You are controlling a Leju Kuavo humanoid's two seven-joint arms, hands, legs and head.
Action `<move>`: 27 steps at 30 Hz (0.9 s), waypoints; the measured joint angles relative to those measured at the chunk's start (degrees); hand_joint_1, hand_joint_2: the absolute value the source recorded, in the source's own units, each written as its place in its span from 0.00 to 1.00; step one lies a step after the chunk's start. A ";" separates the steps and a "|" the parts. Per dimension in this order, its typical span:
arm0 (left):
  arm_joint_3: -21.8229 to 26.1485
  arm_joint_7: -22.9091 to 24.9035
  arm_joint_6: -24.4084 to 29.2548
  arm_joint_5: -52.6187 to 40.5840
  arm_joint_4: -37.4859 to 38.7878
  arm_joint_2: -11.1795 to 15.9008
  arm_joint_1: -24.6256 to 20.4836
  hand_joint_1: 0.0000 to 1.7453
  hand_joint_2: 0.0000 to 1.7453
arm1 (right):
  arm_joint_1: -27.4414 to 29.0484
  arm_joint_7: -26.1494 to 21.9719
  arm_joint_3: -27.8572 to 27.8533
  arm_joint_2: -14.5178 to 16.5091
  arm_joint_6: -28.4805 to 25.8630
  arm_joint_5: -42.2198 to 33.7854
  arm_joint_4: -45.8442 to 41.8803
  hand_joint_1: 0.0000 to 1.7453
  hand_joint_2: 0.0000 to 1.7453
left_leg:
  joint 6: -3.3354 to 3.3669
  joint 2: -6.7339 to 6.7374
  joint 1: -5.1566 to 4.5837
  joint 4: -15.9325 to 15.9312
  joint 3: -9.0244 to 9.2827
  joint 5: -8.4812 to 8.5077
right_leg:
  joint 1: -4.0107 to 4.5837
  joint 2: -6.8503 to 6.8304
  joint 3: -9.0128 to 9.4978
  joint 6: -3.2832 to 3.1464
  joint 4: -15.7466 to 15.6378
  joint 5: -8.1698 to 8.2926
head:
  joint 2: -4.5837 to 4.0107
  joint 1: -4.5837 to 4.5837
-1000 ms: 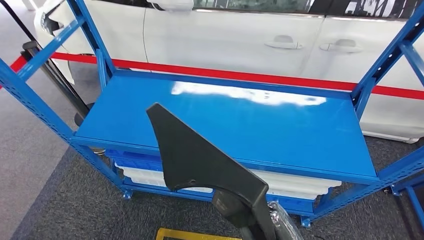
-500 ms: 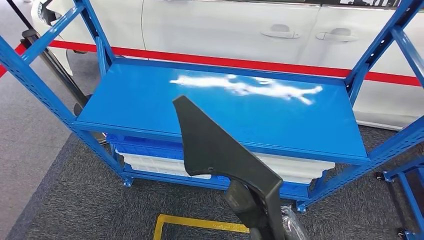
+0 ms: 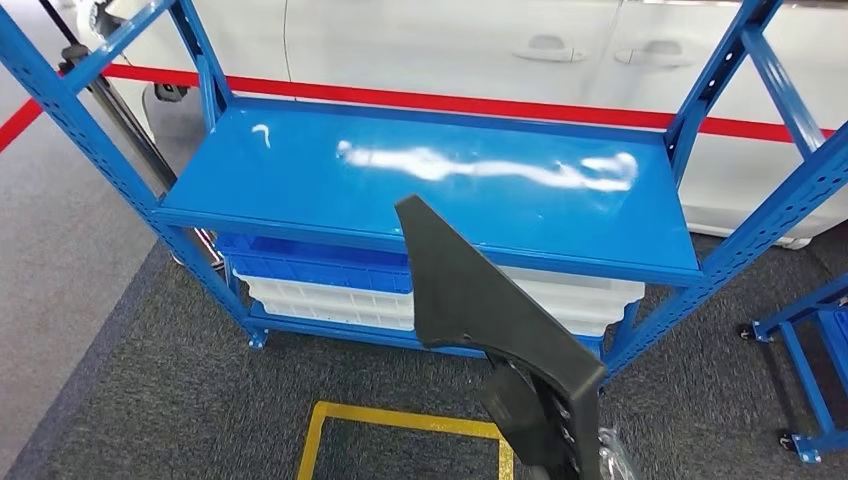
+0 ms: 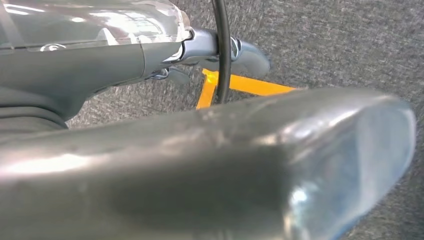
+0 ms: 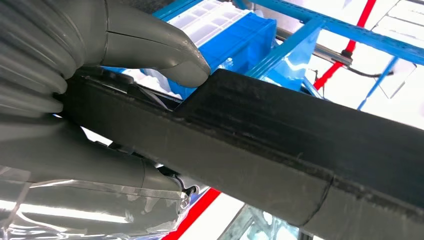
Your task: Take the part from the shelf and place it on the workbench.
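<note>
A black, flat, wedge-shaped part (image 3: 470,290) stands up in the head view in front of the blue shelf (image 3: 300,180), its pointed tip upward. My right hand (image 3: 530,415) grips its lower end from behind, near the bottom of the picture. In the right wrist view the right hand (image 5: 75,90) wraps the part (image 5: 300,140), with the thumb (image 5: 165,50) pressed on its edge. The left wrist view looks down at grey carpet; a grey fingertip (image 4: 245,57) of my left hand (image 4: 100,55) shows, and how its fingers lie is unclear.
The shelf's top board is bare and glossy. Under it lie a blue bin (image 3: 310,265) and white bins (image 3: 330,300). A white car (image 3: 450,50) and a red barrier strip (image 3: 500,105) stand behind. Yellow floor tape (image 3: 400,420) marks the carpet. Another blue rack (image 3: 810,340) is at right.
The whole view has shifted, so the camera has moved; more floor and yellow tape show. The held part now sits further right in the picture, still in my right hand.
</note>
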 joint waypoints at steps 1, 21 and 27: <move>0.16 0.14 -0.16 0.04 -0.15 -0.05 0.05 0.00 0.00 | 0.85 -0.52 -0.99 0.05 0.19 -0.31 -0.30 1.00 1.00 | 0.21 0.03 -0.08 -0.50 -0.09 0.35 | -0.08 -0.02 -0.05 0.38 -0.18 0.56 | 0.00 0.01; 2.03 1.33 0.98 1.70 -0.05 -0.30 0.20 0.00 0.00 | 8.36 -9.18 -21.83 2.47 27.61 -6.05 -1.78 1.00 1.00 | -2.35 1.03 0.94 9.94 -13.54 1.15 | -0.88 1.92 8.33 -0.77 -1.75 -6.44 | 0.00 -0.01; 1.99 2.13 1.74 0.63 0.26 -0.27 0.28 0.00 0.00 | 8.79 -9.92 -23.11 2.47 28.63 -5.86 -1.77 1.00 1.00 | -1.14 -1.49 0.66 9.50 -7.95 1.52 | -0.40 5.62 4.79 -0.74 -0.99 -4.05 | 0.00 -0.01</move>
